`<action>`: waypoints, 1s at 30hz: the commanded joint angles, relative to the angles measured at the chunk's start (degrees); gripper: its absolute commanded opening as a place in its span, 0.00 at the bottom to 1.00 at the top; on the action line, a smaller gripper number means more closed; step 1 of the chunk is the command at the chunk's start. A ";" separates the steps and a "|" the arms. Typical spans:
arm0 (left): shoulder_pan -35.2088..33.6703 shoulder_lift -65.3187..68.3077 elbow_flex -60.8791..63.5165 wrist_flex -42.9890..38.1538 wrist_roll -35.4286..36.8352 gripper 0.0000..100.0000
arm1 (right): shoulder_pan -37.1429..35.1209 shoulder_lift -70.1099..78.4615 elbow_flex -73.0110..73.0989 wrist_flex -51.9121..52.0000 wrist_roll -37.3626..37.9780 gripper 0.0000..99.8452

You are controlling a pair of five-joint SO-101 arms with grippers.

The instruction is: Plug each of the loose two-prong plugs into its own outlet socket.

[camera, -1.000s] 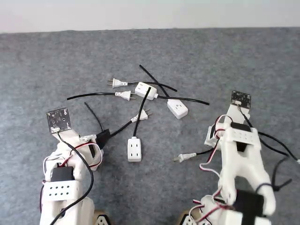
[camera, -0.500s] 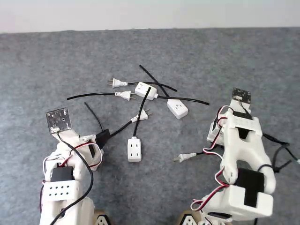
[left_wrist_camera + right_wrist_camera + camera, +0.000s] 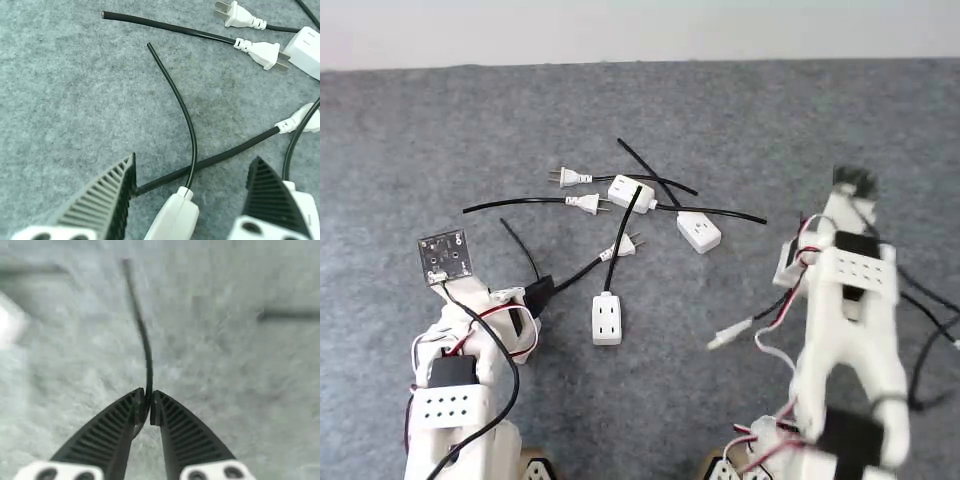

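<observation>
Movement shows on the right arm: its wrist has swung farther up the grey mat (image 3: 420, 120) than half a second ago. The right gripper (image 3: 147, 402) is pinched tight on a thin black cord (image 3: 145, 350). That cord's loose plug (image 3: 730, 333) has shifted slightly toward the arm and now tilts, prongs pointing left, well apart from the nearest socket (image 3: 607, 318). The left gripper (image 3: 195, 165) has not moved; its jaws stand wide apart, gripping nothing, either side of a white connector (image 3: 172, 217).
</observation>
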 commanded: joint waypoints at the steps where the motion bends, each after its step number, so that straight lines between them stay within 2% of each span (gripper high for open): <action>1: -0.18 -0.79 -0.48 0.18 -0.44 0.33 | 0.13 -11.56 -8.70 7.25 6.07 0.01; 4: -0.18 -0.79 -0.48 0.18 -0.44 0.33 | -1.54 -13.32 -15.30 13.85 11.43 0.01; 8: -0.18 -0.79 -0.48 0.18 -0.44 0.33 | -3.91 -8.04 -21.27 19.03 12.92 0.01; 11: -0.18 -0.79 -0.48 0.18 -0.44 0.33 | -6.73 -0.75 -23.74 18.86 12.92 0.01; 17: -0.18 -0.79 -0.48 0.18 -0.44 0.33 | -11.82 17.80 -29.98 11.91 12.66 0.01; 25: -0.18 -0.79 -0.48 0.18 -0.44 0.33 | -17.01 39.78 -48.18 10.86 12.13 0.01; 30: -0.18 -0.79 -0.48 0.18 -0.44 0.33 | -17.71 49.71 -59.69 10.86 7.38 0.01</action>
